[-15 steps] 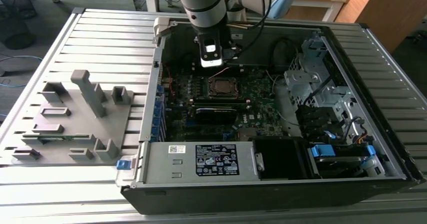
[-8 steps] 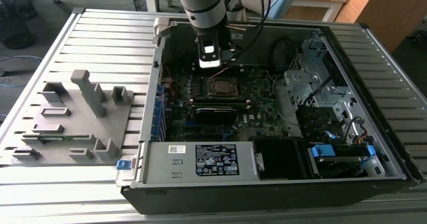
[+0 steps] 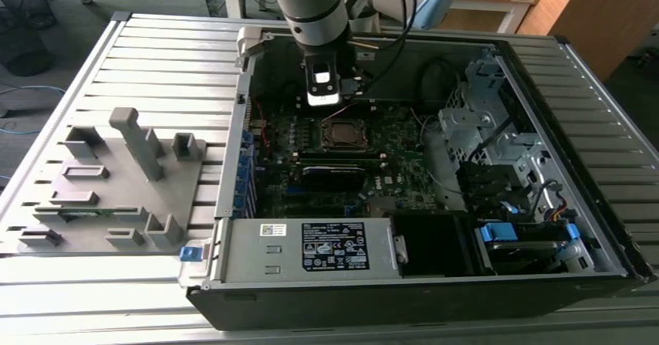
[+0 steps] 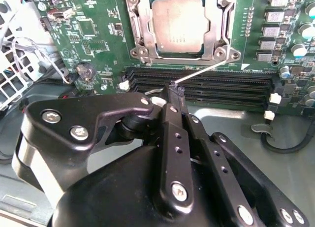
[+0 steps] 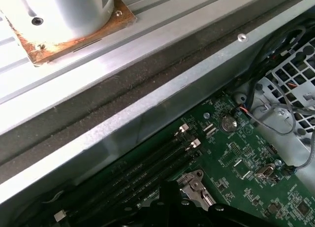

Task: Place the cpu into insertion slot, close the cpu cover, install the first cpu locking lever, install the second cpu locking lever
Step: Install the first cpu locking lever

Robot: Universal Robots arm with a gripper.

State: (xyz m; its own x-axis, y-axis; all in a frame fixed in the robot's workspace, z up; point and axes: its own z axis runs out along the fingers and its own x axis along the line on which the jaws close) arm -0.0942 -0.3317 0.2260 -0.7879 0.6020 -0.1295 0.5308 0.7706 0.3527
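In the second wrist view the cpu (image 4: pixel 177 27) lies flat in the insertion slot (image 4: pixel 134 21), silver top up. The cpu cover (image 4: pixel 220 37) is folded down around it as a metal frame. A thin silver locking lever (image 4: pixel 206 68) slants away from the socket's corner towards the memory slots. My gripper (image 4: pixel 175 90) has its black fingers pressed together at that lever's free end. In the exterior view the gripper (image 3: pixel 324 98) hangs inside the open computer case, just behind the insertion slot (image 3: pixel 340 133).
Long black memory slots (image 4: pixel 211 86) run beside the socket, under the fingertips. A power supply box (image 3: pixel 309 246) stands at the case front, a drive cage (image 3: pixel 484 121) on the exterior view's right, a grey fixture plate (image 3: pixel 113 191) on its left. The case wall (image 5: pixel 147 113) runs close by.
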